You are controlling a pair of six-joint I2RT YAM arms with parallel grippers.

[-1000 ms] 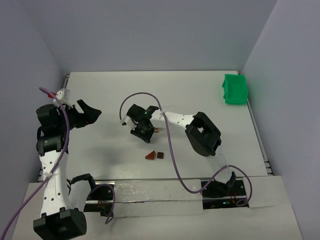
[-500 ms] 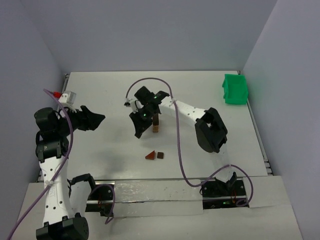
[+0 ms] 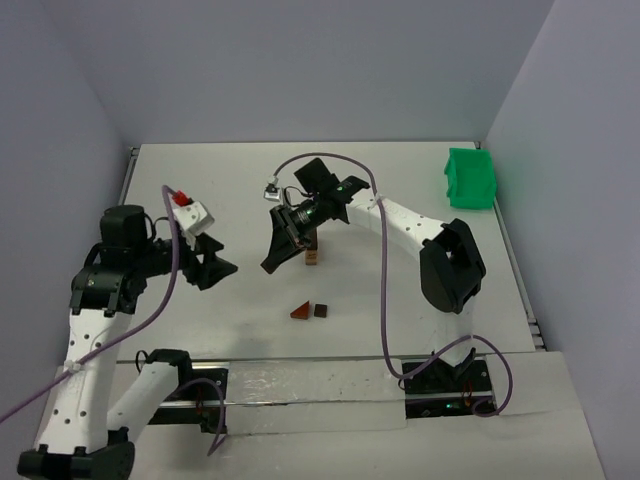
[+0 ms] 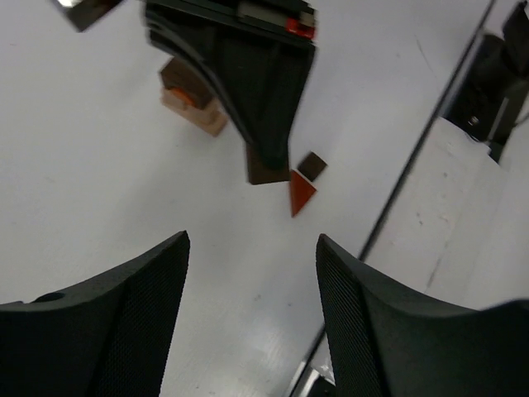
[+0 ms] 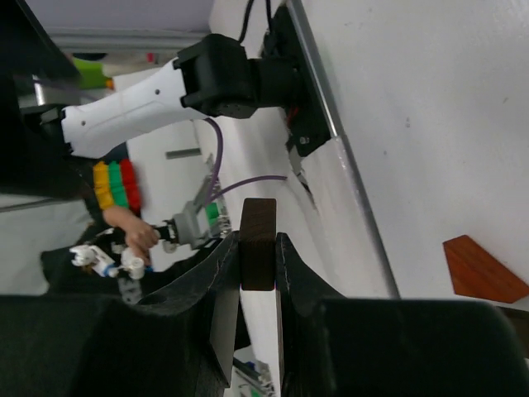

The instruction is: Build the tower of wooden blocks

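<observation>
1. Since half a second ago, my left arm has swung in toward the table's middle, and the right gripper [image 5: 257, 258] has tipped its fingers away from the stack.
2. Right jaws are clamped on a small dark brown wooden bar [image 5: 259, 222].
3. Left gripper [image 4: 252, 241] hangs with jaws spread wide, nothing between them.
4. The wood block tower [image 3: 313, 250], a dark brown piece on a light tan one, stands mid-table [image 3: 400, 180], just beside the right fingers.
5. Nearer me, a reddish-brown triangular wooden wedge [image 3: 300, 312] and a tiny dark brown wooden cube [image 3: 321, 310] lie side by side, apart from the tower.
</observation>
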